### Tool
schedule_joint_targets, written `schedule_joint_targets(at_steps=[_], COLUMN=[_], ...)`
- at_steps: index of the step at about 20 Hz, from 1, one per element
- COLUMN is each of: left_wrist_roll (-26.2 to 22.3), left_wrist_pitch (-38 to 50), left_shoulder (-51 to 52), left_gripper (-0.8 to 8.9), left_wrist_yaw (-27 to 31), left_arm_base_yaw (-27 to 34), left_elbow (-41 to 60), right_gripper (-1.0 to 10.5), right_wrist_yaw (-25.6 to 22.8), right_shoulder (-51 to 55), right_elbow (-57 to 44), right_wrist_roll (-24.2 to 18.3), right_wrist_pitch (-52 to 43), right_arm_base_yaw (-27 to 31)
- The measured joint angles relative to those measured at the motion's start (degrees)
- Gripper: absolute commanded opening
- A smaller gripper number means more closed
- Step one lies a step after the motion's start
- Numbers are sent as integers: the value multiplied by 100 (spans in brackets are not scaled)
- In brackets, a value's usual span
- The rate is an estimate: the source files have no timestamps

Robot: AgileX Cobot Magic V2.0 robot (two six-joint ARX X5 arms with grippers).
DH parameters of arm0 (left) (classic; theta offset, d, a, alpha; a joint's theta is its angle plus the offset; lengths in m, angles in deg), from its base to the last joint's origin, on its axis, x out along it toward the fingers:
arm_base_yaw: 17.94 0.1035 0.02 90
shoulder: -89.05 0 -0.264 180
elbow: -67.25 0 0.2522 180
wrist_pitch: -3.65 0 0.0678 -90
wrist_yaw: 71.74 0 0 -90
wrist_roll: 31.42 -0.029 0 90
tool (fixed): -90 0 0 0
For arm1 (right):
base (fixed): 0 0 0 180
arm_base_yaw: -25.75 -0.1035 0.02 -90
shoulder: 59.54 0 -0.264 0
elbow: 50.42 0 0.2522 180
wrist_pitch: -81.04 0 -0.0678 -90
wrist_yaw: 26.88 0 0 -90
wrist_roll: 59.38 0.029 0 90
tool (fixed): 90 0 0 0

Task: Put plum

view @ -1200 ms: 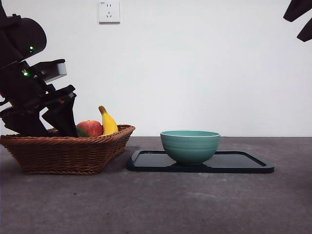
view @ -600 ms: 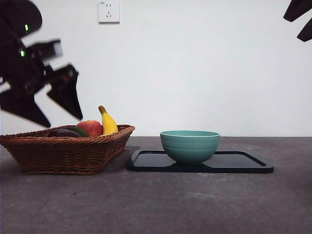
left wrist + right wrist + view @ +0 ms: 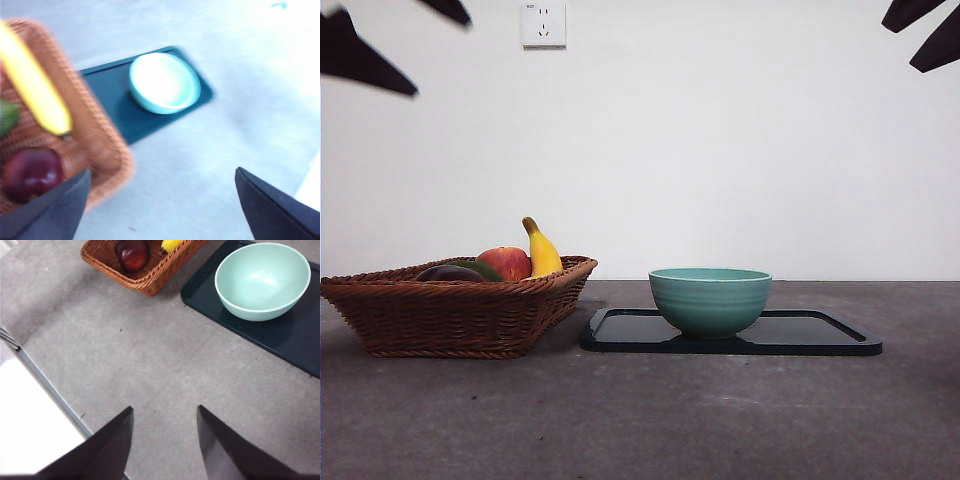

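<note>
Glossy plum (image 3: 31,172) in woven basket (image 3: 102,150); both pincers spread, seemingly empty.

Dark glossy plum (image 3: 31,172) in the wicker basket (image 3: 107,150).

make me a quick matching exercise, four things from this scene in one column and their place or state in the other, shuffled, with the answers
Things:
1. plum
2. bowl
3. banana
4. left pincer

Places or states:
A. stands on the dark tray
B. open, holding nothing, up above the table
C. lies in the wicker basket, dark maroon
D. leans in the basket, its tip sticking up above the rim

Pairs: 1-C, 2-A, 3-D, 4-B
</note>
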Motion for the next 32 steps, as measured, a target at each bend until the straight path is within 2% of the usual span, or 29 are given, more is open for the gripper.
schedule_joint_targets(at_steps=[5,9,23,29,32], left_wrist_roll=[-9,-271,-415,-415,-415], left_wrist_pitch=[-1014,-1847,-1886,-1864,-1864], left_shoulder=[903,1226,1244,1244,1244], left_gripper=[461,458,458,459,459], left_wrist_yaw=[-201,-450,-457,-457,-457], left_arm_base_yaw=[2,2,2,2,2], left_elbow=[-4,-4,-4,-4,-4], right_gripper=[204,204,204,218,232], right_wrist_yaw=[0,0,-2,-610,-629], right_shoulder=[0,0,0,-304,-946], right_elbow=[0,0,0,345,1056], right_wrist_roll=[0,4,129,857,946], right_wrist_pitch=[0,0,-22,-533,-564], right_arm_base_yaw=[0,0,0,214,535])
